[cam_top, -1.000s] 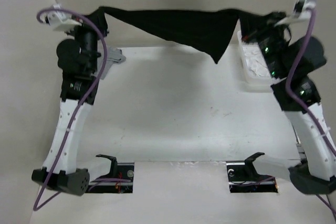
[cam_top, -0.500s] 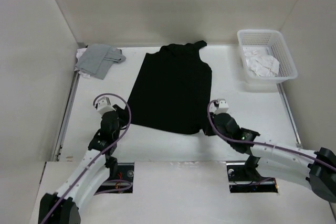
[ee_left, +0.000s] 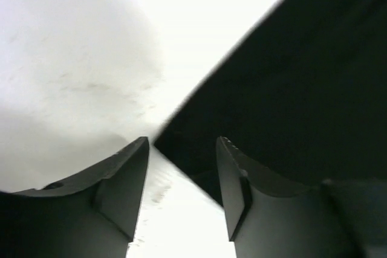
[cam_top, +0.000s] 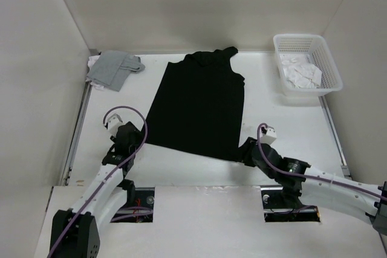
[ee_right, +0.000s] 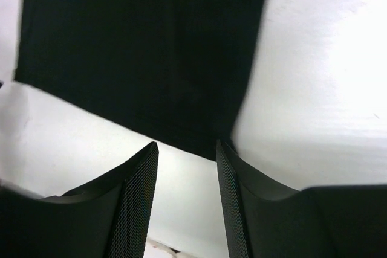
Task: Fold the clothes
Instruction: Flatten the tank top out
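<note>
I note the black top flat on the counter, long axis running from near hem to far straps; left gripper and right gripper, both released and empty, sit just beside its near hem corners, equally close.

The white desk carries a black top spread flat at its middle, a grey garment at the far-left corner, a basket far right
</note>
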You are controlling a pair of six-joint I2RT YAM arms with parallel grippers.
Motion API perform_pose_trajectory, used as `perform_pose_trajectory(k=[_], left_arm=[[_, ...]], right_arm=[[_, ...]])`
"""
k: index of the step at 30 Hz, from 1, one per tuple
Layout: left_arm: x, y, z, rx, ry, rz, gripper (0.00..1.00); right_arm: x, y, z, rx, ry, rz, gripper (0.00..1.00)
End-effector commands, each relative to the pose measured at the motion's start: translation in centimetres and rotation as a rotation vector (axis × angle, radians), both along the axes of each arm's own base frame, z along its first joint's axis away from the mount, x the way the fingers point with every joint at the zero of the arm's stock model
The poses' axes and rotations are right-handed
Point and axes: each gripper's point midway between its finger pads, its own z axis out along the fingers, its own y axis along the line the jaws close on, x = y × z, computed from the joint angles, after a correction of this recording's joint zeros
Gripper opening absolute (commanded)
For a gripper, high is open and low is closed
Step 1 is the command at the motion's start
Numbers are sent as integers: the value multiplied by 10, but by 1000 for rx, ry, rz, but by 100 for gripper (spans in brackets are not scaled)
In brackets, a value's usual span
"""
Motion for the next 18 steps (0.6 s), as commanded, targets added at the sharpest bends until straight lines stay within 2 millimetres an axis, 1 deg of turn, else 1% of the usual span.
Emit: perform_pose_trajectory(k=[1, 3, 5, 8, 12, 13, 16, 18], left_arm=[[15, 15, 10, -4, -32, 80, 49], [18, 19, 5, -10, -20, 94, 50], [21, 17, 1, -25, -7, 86, 50], [24, 13, -5, -39, 7, 67, 50], [26, 8, -11, -52, 24, 48, 48], [26, 7, -12, -55, 26, 43, 47], [25, 5, -15, -59, 42, 31, 38], [23, 4, -17, -61, 51, 25, 34]], right_arm=[[-5, -11, -7, -3, 73, -104, 49], [-10, -12, -16, -20, 110, -119, 49], [-14, -12, -23, -35, 140, -133, 49], [-17, -15, -33, -56, 167, -157, 46], [-21, -14, -38, -49, 179, -160, 42], [-21, -15, -39, -49, 180, -161, 42], [-21, -16, -36, -40, 175, -161, 39], [-22, -16, -35, -33, 175, -159, 38]])
